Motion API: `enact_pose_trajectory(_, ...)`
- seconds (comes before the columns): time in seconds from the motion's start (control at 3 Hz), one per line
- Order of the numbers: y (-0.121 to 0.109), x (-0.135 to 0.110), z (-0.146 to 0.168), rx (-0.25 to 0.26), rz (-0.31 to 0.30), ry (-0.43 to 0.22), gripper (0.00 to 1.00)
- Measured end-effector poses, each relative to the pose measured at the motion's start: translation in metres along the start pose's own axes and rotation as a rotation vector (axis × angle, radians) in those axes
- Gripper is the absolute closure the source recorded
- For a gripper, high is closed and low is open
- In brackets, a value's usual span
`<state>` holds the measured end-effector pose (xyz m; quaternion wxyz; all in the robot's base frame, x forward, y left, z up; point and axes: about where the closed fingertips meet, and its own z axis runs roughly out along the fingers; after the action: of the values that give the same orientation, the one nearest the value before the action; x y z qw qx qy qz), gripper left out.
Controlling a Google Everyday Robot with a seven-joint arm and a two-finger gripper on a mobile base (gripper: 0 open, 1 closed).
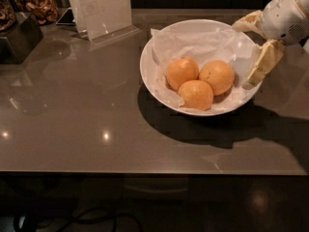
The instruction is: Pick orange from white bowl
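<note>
Three fruits (195,94) lie untouched in the white bowl (147,71) on the counter (72,120), the orange (218,76) I want nearest its right rim, where my pincer (244,54) hangs spread and empty, so the grasp is all ahead.
</note>
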<state>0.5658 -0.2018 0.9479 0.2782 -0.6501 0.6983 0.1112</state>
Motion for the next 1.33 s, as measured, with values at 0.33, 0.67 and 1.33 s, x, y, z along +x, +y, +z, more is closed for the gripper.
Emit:
enact_pose_trajectory(0.33, 0.003, 0.000, 0.030, -0.080, 0.019, -0.049, 0.00)
enact_pose_trajectory(0.67, 0.002, 0.000, 0.032, -0.082, 0.021, -0.051, 0.08)
enact_pose_trajectory(1.33, 0.002, 0.000, 0.043, -0.103, 0.026, -0.073, 0.08)
